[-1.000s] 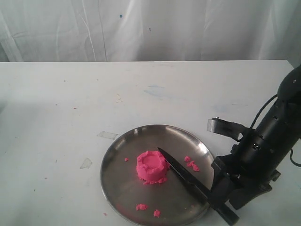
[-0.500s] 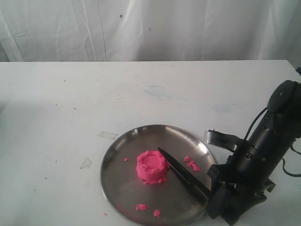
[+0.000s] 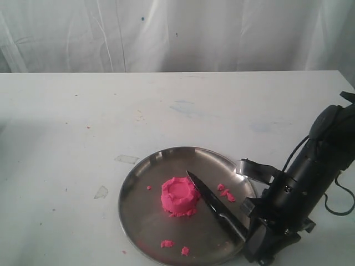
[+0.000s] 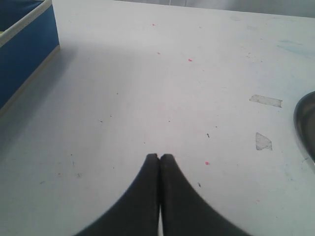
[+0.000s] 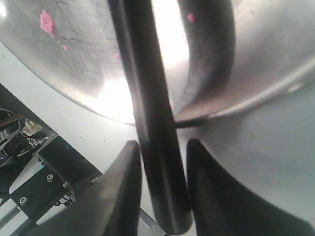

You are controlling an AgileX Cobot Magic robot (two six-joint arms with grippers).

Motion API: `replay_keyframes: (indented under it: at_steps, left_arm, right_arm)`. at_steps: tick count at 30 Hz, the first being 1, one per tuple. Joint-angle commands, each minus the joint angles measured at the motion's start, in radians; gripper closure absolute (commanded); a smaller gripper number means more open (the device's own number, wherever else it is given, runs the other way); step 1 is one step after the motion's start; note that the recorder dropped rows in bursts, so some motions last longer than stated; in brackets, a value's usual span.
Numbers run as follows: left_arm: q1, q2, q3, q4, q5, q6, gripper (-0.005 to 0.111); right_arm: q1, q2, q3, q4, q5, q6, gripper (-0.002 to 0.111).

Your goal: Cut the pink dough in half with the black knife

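The pink dough (image 3: 179, 195) is one round lump with a dented top, sitting on the round steel plate (image 3: 133, 177). Just right of it lies the black knife (image 3: 213, 202), tip close to the lump and handle running over the plate's near right rim. My right gripper (image 3: 252, 244) is down at that rim. In the right wrist view my right gripper (image 5: 162, 143) has a finger on each side of the knife handle (image 5: 147, 98), still closing on it. My left gripper (image 4: 159, 156) is shut and empty over bare table, out of the exterior view.
Pink crumbs (image 3: 226, 194) lie right of the blade and more crumbs (image 3: 166, 243) at the plate's front. Two tape scraps (image 3: 127, 159) (image 3: 101, 192) are stuck to the table left of the plate. A blue box (image 4: 22, 54) stands near the left gripper. A white curtain hangs behind.
My right arm has dropped lower and slid left onto the knife handle, covering its end. The blade has shifted slightly. The dough has not moved.
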Motion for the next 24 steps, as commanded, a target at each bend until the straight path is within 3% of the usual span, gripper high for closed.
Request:
replay_keyframes:
  at_steps: [1, 3, 13, 24]
  left_arm:
    - [0.002, -0.004, 0.003, -0.006, 0.002, 0.001, 0.107]
    - [0.002, -0.004, 0.003, -0.006, 0.002, 0.001, 0.107]
    - [0.002, -0.004, 0.003, -0.006, 0.002, 0.001, 0.107]
    - [0.002, -0.004, 0.003, -0.006, 0.002, 0.001, 0.107]
  right_arm:
    - [-0.005, -0.001, -0.004, 0.009, -0.003, -0.038, 0.098]
    - [-0.005, -0.001, -0.004, 0.009, -0.003, -0.061, 0.107]
    - [-0.005, -0.032, 0.006, 0.049, -0.002, -0.074, 0.108]
    - [0.010, -0.398, 0.006, 0.091, -0.057, -0.071, 0.108]
